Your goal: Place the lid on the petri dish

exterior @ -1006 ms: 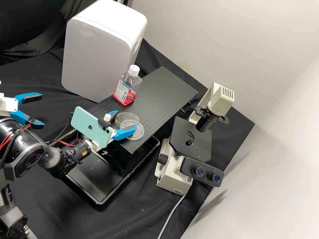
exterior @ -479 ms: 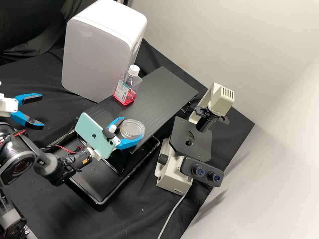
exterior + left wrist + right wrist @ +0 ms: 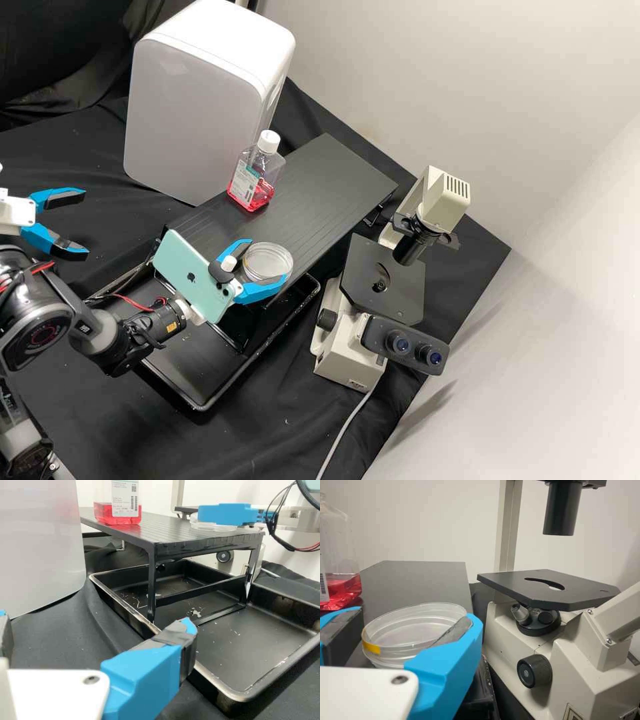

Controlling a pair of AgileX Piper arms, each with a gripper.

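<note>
Black shelf (image 3: 320, 187), clear round petri dish (image 3: 265, 260)

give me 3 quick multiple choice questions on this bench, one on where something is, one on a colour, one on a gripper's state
1. Where does the petri dish stand?
A) on the microscope stage
B) on the black raised shelf
C) in the tray below

2. What colour is the liquid in the bottle?
A) blue
B) green
C) red

3. How is the left gripper?
A) open, holding nothing
B) shut on the bottle
C) shut on the petri dish

Answers:
1 B, the dish sits on the shelf's ribbed top.
2 C, red liquid fills the bottle's lower part.
3 A, its blue fingers stand spread apart over the black cloth, away from the shelf.
</note>
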